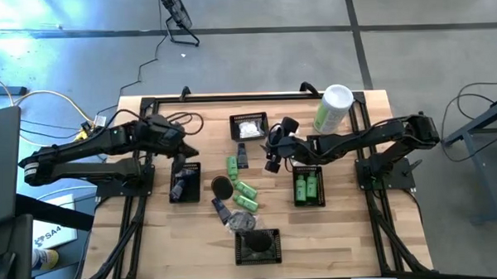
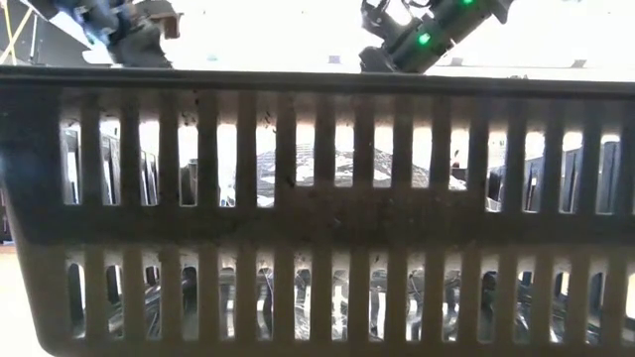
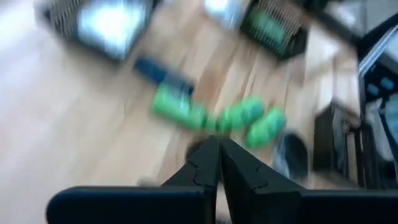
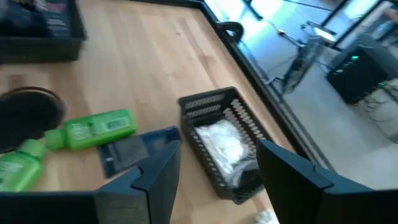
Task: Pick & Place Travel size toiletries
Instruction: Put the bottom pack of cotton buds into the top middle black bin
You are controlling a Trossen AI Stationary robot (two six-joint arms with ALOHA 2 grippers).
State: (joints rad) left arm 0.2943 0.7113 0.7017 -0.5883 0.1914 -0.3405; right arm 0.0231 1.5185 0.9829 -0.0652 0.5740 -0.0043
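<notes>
Loose toiletries lie on the wooden table's middle: green bottles (image 1: 233, 166) (image 1: 247, 192), a dark tube (image 1: 242, 156), a dark round piece (image 1: 223, 187) and a packet (image 1: 243, 222). My left gripper (image 1: 191, 151) hovers shut and empty above the far edge of a black basket (image 1: 184, 182) that holds dark items. In the left wrist view its fingers (image 3: 214, 149) are together, with green bottles (image 3: 242, 114) beyond them. My right gripper (image 1: 270, 154) hangs open beside the basket of white packets (image 4: 221, 140), holding nothing. A green bottle (image 4: 93, 130) and a dark tube (image 4: 134, 149) lie near it.
A basket with green bottles (image 1: 308, 188) stands at the right, and another with a dark piece (image 1: 258, 246) at the near edge; its slotted wall (image 2: 317, 198) fills the low view. A tall pale-green canister (image 1: 334, 108) stands at the far right. Bare wood lies at the near left.
</notes>
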